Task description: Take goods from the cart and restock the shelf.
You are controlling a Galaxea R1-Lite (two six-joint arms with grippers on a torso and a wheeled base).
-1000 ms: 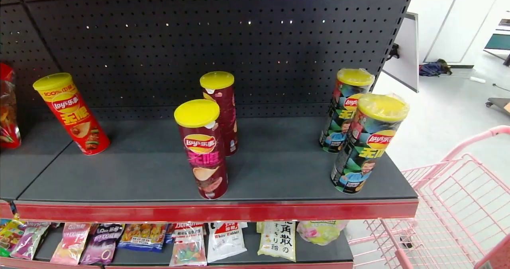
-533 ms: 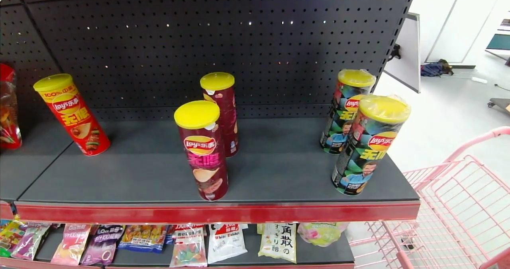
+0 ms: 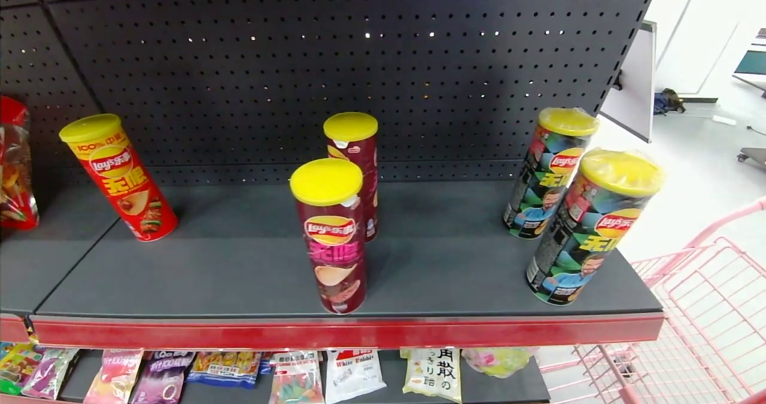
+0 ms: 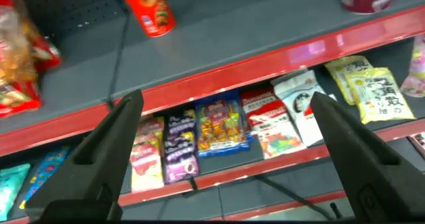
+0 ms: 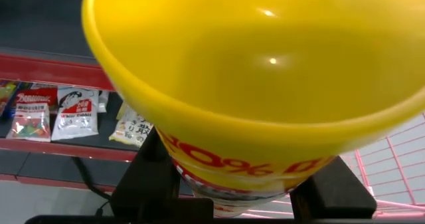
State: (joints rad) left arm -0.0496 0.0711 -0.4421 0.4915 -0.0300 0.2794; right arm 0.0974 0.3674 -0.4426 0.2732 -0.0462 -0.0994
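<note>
This is a shop aisle. A dark metal display shelf point(image 3: 239, 272) stands against a black perforated back panel point(image 3: 239, 69), and a red price rail point(image 3: 359, 334) runs along its front edge. Yellow-lidded chip canisters point(image 3: 335, 236) stand on it, grouped by label colour: red, maroon, green-and-black. The lower shelf point(image 3: 508, 386) carries a row of packaged snack bags point(image 3: 353, 374) with their fronts facing outward. A pink wire shopping cart point(image 3: 706, 308) stands just beside the display shelf's right end, on a pale floor point(image 3: 676, 170).
</note>
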